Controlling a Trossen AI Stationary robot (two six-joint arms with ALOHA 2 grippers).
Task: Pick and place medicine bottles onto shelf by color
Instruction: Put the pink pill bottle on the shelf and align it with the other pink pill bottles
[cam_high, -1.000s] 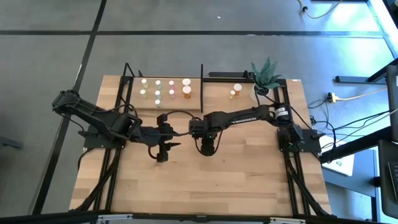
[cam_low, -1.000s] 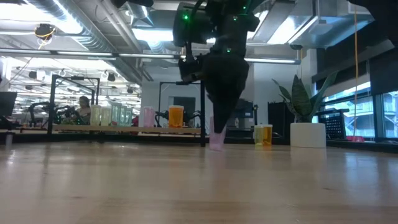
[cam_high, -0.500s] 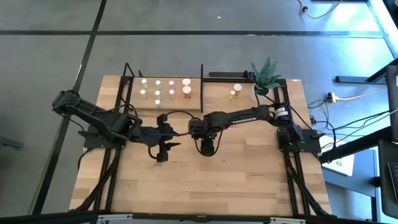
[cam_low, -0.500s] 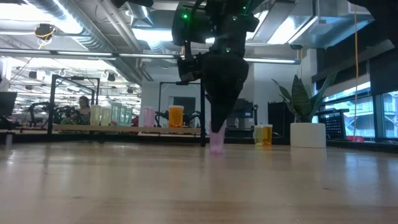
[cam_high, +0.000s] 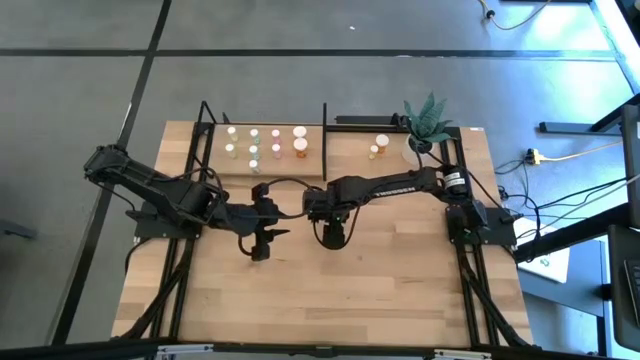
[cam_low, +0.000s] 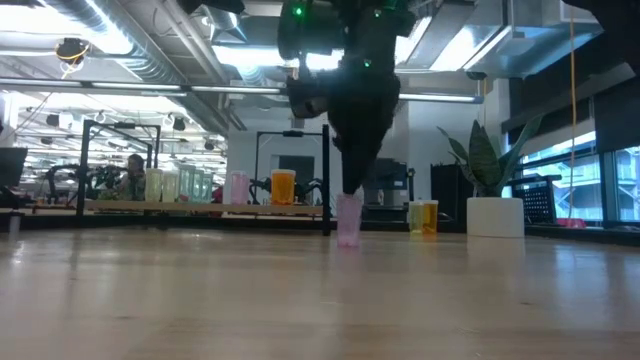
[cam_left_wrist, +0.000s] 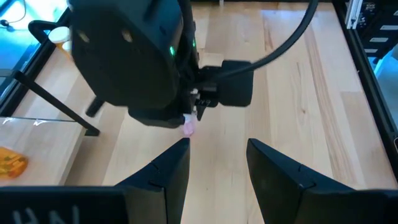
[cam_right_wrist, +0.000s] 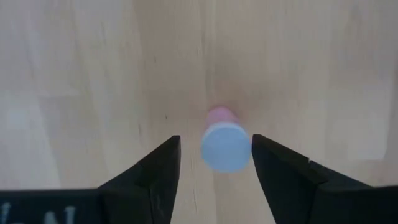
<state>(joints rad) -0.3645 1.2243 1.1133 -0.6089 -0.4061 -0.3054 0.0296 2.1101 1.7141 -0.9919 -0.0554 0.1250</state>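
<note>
A: Right gripper (cam_right_wrist: 214, 163) is over mid-table, well in front of the light-wood shelf with black frame (cam_high: 265, 172). Fingers spread, straddling the small pink bottle with white cap (cam_right_wrist: 222, 140); it stands upright on the pale wooden table (cam_high: 400, 280), and neither finger is visibly touching it.

B: Risk?

A: The bottle sits nearer one finger. I'd expect that finger to touch first and tip or skid it. It's light, so it'll roll.

B: Left?

A: Left gripper (cam_high: 262, 243) hangs near the bottle, fingers apart, empty. A swing from either arm could clip the other.

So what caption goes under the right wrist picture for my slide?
Right gripper open around an upright pink bottle standing on the wooden table.
</note>
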